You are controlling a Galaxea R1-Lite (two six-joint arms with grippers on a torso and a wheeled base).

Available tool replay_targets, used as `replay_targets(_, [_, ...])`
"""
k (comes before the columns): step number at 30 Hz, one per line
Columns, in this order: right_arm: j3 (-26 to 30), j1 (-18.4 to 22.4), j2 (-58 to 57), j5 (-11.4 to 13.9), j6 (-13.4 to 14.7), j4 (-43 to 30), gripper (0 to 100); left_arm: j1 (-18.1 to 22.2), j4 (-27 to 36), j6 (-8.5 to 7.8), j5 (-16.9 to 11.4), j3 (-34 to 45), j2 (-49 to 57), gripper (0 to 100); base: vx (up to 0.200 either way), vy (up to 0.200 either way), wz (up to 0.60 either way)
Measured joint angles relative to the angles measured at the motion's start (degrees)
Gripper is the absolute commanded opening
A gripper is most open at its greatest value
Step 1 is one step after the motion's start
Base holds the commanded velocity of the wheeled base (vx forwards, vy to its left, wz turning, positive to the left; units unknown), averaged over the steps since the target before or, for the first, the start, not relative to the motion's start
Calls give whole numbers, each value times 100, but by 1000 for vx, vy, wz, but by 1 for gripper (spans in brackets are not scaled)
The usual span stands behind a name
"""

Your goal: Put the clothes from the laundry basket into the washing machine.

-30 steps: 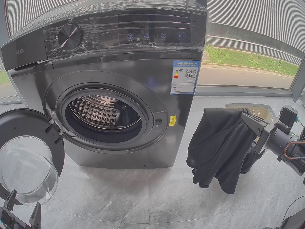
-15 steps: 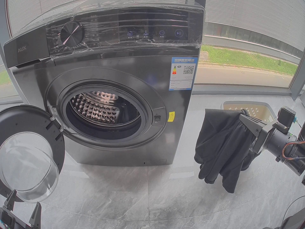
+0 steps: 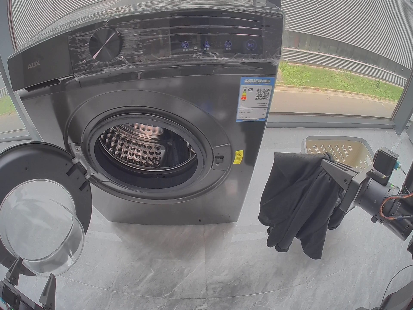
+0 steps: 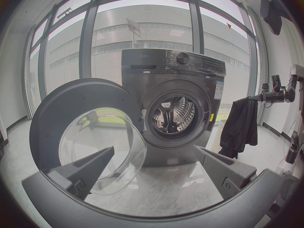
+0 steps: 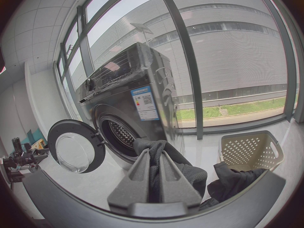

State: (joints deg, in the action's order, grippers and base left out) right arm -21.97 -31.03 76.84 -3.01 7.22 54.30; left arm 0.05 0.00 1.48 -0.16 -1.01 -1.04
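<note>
The washing machine fills the upper left and centre of the head view, its drum open. Its round door is swung out toward the lower left. At centre right a black garment hangs in folds just above the floor. Its upper edge is gripped by the right pincer, which enters from the right edge and is clenched on the cloth. Behind the garment, partly hidden, stands the beige laundry basket. The right wrist view shows the basket's perforated walls and handle slot, and the fingers pressed together with cloth between them. The left pincer sits in the lower left corner, released and holding nothing, just below the door glass. The left wrist view shows the garment hanging full length.
</note>
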Motion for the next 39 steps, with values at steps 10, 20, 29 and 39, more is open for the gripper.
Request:
replay_targets(10, [-24, -26, 11, 333, -11, 9, 0, 0, 0, 0, 0, 0, 0, 100, 0, 100, 0])
replay_targets(20, [41, -22, 17, 464, -52, -2, 0, 5, 0, 2, 6, 0, 2, 100, 0, 0, 0])
replay_targets(29, [26, -11, 26, 473, -76, 9, 0, 2, 0, 2, 6, 0, 0, 100, -133, 0, 0])
replay_targets(39, [11, 0, 78, 475, -52, 6, 0, 2, -5, 7, 6, 0, 2, 100, 0, 0, 0])
